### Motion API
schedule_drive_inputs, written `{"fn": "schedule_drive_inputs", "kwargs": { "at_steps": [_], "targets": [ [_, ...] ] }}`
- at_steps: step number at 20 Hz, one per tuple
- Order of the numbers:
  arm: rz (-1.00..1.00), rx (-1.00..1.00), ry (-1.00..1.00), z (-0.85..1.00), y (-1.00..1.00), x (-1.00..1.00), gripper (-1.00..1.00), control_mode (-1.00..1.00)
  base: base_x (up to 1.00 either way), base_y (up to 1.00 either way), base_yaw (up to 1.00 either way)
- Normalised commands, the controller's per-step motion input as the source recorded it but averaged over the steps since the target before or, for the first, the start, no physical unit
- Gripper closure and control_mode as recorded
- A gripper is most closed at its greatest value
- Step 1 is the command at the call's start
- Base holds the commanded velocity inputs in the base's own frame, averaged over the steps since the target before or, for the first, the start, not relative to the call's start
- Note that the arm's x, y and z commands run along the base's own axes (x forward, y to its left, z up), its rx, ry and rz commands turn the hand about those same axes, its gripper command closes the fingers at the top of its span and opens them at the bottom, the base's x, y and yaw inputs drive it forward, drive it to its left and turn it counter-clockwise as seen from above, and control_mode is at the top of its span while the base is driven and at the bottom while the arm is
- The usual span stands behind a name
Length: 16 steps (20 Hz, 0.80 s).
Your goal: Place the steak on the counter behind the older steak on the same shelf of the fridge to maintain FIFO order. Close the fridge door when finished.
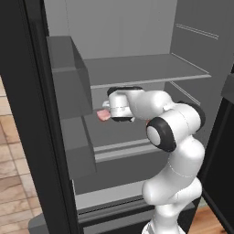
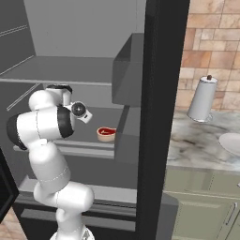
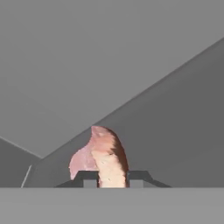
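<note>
Steak held by the gripper inside the open fridge, over the middle shelf.

The steak [image 3: 103, 157] is a pale pink slab with a rounded top edge, pinched upright between the closed gripper [image 3: 113, 180] above the flat grey shelf [image 1: 114, 132]. The older steak [image 2: 106, 133], darker red with a whitish rim, lies near the shelf's front edge. The fridge [image 1: 132, 27] has smooth grey walls; the black fridge door [image 2: 159, 93] stands open beside the marbled counter [image 2: 197, 140], which carries a paper towel roll.
</note>
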Motion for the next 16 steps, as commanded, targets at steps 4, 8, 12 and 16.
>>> {"fn": "schedule_drive_inputs", "kwargs": {
  "at_steps": [4,8,12,16],
  "targets": [
    [-0.03,-0.01,-0.01,-0.28,0.01,0.22,1.00,-1.00,0.00,0.00,0.00],
    [0.00,-0.03,-0.06,-0.25,0.04,0.00,-1.00,-1.00,0.00,0.00,0.00],
    [-0.01,0.00,-0.06,-0.01,0.00,-0.28,-1.00,-1.00,0.00,0.00,0.00],
    [-0.01,0.00,0.00,0.00,0.00,-0.63,-1.00,-1.00,0.00,0.00,0.00]
  ]
}}
